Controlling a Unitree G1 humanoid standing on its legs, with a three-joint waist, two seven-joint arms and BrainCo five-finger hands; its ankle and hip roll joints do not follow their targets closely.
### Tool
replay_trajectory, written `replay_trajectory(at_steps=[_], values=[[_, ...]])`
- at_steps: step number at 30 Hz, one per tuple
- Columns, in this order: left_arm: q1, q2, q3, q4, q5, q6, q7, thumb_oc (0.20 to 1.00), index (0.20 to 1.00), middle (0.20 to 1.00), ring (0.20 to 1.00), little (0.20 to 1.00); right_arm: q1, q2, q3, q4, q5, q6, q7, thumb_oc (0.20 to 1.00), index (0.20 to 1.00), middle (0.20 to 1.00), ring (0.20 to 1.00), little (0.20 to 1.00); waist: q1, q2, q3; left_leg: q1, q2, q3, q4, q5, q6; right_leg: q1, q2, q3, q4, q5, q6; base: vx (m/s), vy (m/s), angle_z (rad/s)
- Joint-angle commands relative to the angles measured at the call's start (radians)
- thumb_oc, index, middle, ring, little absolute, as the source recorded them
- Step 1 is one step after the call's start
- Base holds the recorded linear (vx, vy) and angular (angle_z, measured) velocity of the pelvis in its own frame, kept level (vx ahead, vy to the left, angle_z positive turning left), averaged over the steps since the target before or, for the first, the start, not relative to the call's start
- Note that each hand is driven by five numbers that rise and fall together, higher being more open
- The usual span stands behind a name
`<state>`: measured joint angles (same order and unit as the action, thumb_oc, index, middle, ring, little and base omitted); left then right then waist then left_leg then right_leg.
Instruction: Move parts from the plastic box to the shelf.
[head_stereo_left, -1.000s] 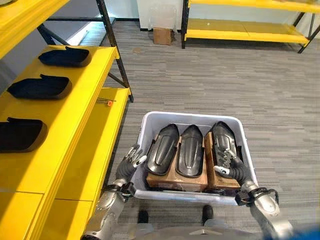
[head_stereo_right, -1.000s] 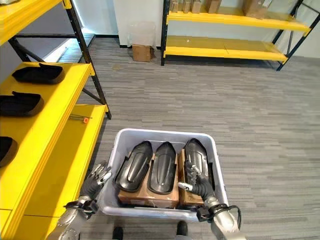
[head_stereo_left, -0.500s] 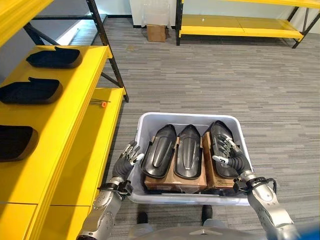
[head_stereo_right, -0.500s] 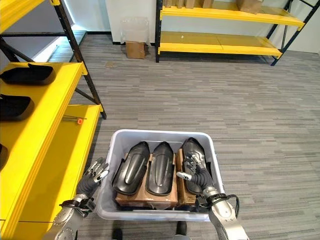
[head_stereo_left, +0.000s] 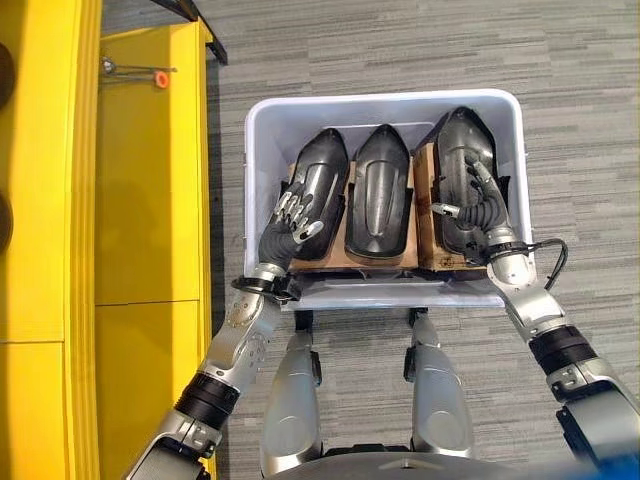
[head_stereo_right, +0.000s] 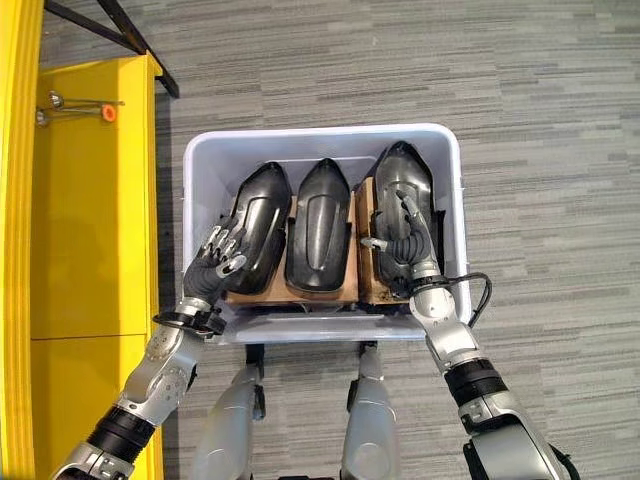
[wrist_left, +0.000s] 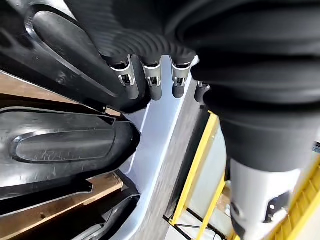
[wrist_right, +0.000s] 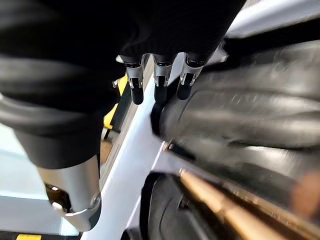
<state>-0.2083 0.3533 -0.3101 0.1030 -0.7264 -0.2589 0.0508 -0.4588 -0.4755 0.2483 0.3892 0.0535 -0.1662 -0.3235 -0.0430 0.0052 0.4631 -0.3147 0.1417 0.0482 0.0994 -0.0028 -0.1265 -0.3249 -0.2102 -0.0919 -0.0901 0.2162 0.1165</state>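
Parts, three dark moulded shells, lie side by side on brown cardboard (head_stereo_left: 432, 215) in the plastic box (head_stereo_left: 380, 106) on the floor beside the yellow shelf (head_stereo_left: 150, 200). My left hand (head_stereo_left: 290, 225) moves with open fingers above the left part (head_stereo_left: 322, 170); my right hand (head_stereo_left: 478, 208) moves with open fingers above the right part (head_stereo_left: 460, 145), gripping nothing.

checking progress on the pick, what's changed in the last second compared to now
The left hand has moved from outside the grey plastic box over its rim to above the left black moulded part. The right hand has moved lower over the right black part. The camera has tilted downward. All three parts remain in the box.
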Motion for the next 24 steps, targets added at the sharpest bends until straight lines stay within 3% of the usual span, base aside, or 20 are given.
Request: replay_trajectory(at_steps=[1, 7, 13, 24], values=[[0.022, -0.016, 0.013, -0.003, 0.000, -0.071, 0.010, 1.000, 1.000, 1.000, 1.000, 1.000, -0.011, -0.017, -0.006, -0.010, -0.045, -0.029, -0.051, 1.000, 1.000, 1.000, 1.000, 1.000, 0.013, -0.013, -0.094, -0.009, 0.037, 0.014, -0.005, 0.054, 0.006, -0.005, -0.090, 0.035, 0.155, -0.073, 0.073, -0.03, -0.017, -0.04], [0.008, -0.022, 0.012, -0.004, -0.005, -0.080, 0.028, 1.000, 1.000, 1.000, 1.000, 1.000, -0.043, -0.039, -0.034, 0.031, -0.079, -0.015, -0.111, 1.000, 1.000, 1.000, 1.000, 1.000, 0.011, -0.009, -0.057, -0.045, 0.028, 0.011, 0.012, 0.055, 0.005, -0.037, -0.095, 0.036, 0.165, -0.065, 0.070, -0.03, -0.013, 0.02], [0.009, -0.024, 0.019, -0.005, 0.011, -0.081, 0.036, 1.000, 1.000, 1.000, 1.000, 1.000, 0.021, -0.057, -0.118, -0.058, -0.130, -0.017, -0.158, 1.000, 1.000, 1.000, 1.000, 1.000, -0.005, -0.016, -0.048, -0.063, 0.029, 0.006, 0.023, 0.047, 0.006, -0.050, -0.093, 0.037, 0.171, -0.068, 0.069, 0.00, 0.000, 0.00], [0.019, -0.015, 0.026, -0.013, 0.031, -0.085, 0.039, 1.000, 1.000, 1.000, 1.000, 1.000, 0.128, -0.043, -0.181, -0.176, -0.141, -0.042, -0.163, 1.000, 1.000, 1.000, 1.000, 1.000, -0.020, -0.029, -0.051, -0.083, 0.028, 0.004, 0.031, 0.044, 0.004, -0.065, -0.088, 0.037, 0.171, -0.070, 0.065, 0.00, 0.000, 0.00]])
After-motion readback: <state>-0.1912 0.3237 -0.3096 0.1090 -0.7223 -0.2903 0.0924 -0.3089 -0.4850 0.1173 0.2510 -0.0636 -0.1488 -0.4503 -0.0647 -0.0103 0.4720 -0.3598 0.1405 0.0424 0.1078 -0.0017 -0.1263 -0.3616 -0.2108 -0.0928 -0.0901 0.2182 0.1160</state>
